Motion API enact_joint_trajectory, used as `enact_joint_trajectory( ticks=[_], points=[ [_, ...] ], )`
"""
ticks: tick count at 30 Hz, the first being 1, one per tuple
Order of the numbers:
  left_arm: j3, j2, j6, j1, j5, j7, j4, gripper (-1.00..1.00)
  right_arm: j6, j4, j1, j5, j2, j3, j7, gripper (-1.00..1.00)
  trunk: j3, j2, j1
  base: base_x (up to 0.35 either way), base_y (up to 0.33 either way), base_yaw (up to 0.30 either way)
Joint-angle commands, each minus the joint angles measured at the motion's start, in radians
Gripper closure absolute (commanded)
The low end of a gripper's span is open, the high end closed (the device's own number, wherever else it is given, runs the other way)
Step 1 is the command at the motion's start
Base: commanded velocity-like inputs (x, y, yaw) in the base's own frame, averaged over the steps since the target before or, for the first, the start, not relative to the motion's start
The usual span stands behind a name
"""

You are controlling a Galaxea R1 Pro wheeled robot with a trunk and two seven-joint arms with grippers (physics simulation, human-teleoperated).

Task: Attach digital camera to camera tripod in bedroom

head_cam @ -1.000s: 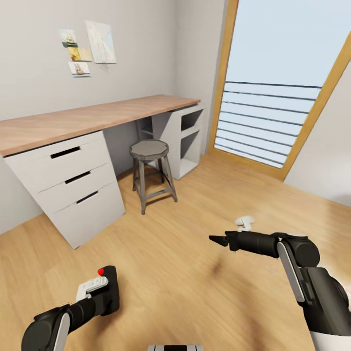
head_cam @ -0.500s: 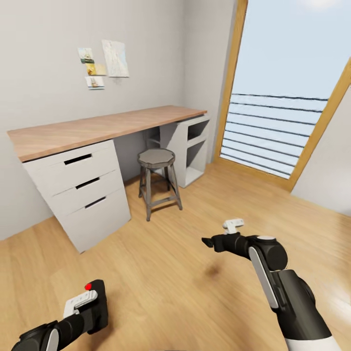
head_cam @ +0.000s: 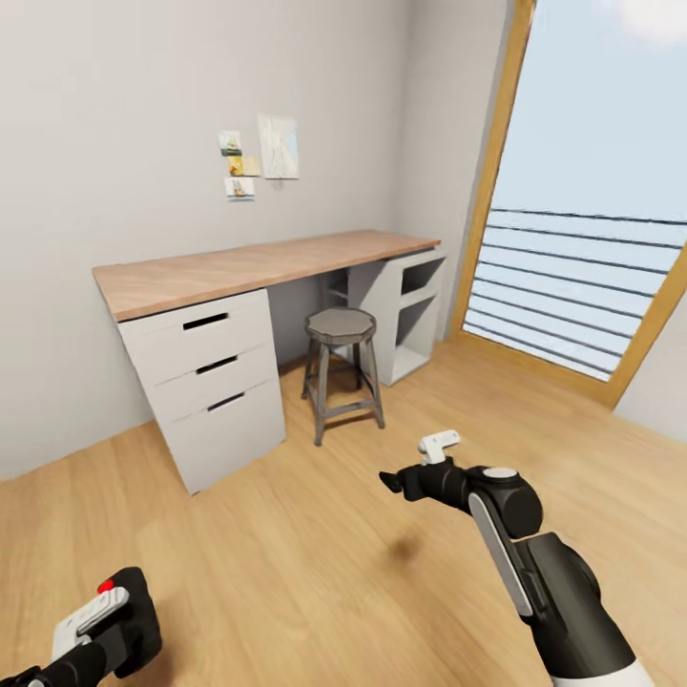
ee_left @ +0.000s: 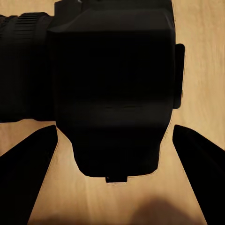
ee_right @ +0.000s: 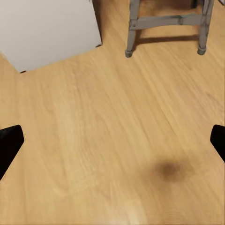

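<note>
My left gripper [head_cam: 100,625] sits at the lower left corner of the head view, shut on the digital camera [head_cam: 141,611], a black box with a small red button on top. The left wrist view has the camera body [ee_left: 112,84] between the two dark fingers [ee_left: 28,173], its lens barrel off to one side, above the wood floor. Over the floor in the middle of the room my right gripper [head_cam: 389,480] is open, and its fingertips [ee_right: 9,143] stand far apart with nothing between them. The camera tripod is out of view.
A long wood-topped desk [head_cam: 239,267] runs along the grey wall, with white drawers [head_cam: 215,382] at one end and an open shelf unit [head_cam: 410,305] at the other. A small grey stool [head_cam: 341,329] stands before it. A tall wood-framed window [head_cam: 592,239] is at the right.
The whole view has shifted, so the desk and stool now sit further right and slightly down. The left gripper with the camera is lower in the picture; the right gripper has drifted left.
</note>
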Motion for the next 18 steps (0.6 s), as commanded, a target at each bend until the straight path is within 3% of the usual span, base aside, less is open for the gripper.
enact_joint_trajectory(
  ticks=[1,10,18],
  points=[
    [0.004,-0.001,0.004,-0.001,0.004,-0.002,0.000,1.00,-0.004,-0.001,0.001,-0.009,-0.001,0.002,-0.005,-1.00,0.003,0.000,-0.001,0.000,0.000,0.281],
    [0.001,-0.003,-0.006,-0.001,0.006,0.004,0.022,1.00,-0.033,-0.001,0.009,-0.009,0.002,0.024,-0.004,-1.00,0.003,0.000,-0.001,-0.020,-0.015,0.285],
    [-0.001,-0.003,-0.029,-0.001,0.003,0.010,0.034,1.00,-0.034,-0.001,0.011,-0.009,0.003,0.040,-0.004,-1.00,0.003,0.000,-0.001,-0.182,-0.192,0.287]
  ],
)
